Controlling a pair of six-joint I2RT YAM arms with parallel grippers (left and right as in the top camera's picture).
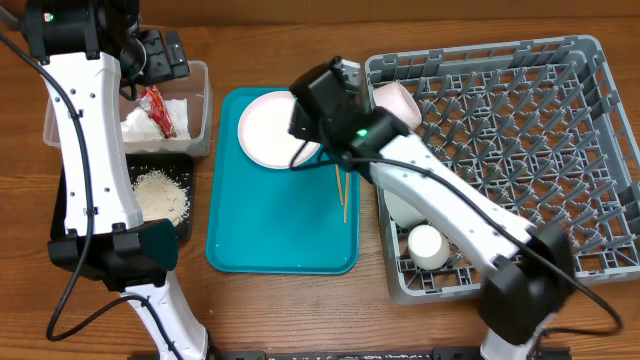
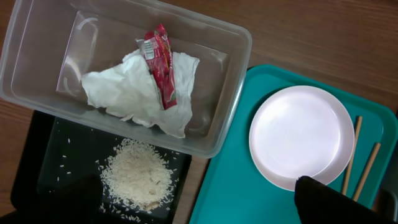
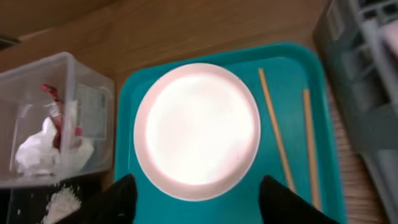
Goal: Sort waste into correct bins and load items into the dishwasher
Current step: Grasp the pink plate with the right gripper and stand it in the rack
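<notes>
The white plate [image 1: 268,130] lies on the teal tray [image 1: 270,240], with two chopsticks [image 1: 342,192] to its right. My right gripper [image 3: 199,200] is open and empty above the plate [image 3: 198,127], one finger past each side of its near rim. In the overhead view it [image 1: 305,142] covers the plate's right edge. My left gripper [image 2: 193,208] is open and empty above the clear tub [image 2: 231,87], which holds the napkin [image 2: 134,93] and the red wrapper [image 2: 161,65]. Rice [image 2: 138,175] lies in the black tray [image 2: 43,155]. A bowl [image 1: 396,101] and a cup [image 1: 428,246] sit in the dish rack [image 1: 520,120].
The dish rack fills the right side, hard against the teal tray's right edge. The clear tub [image 1: 200,110] and black tray [image 1: 185,170] sit left of the teal tray. A second white dish [image 1: 402,207] shows in the rack under my right arm.
</notes>
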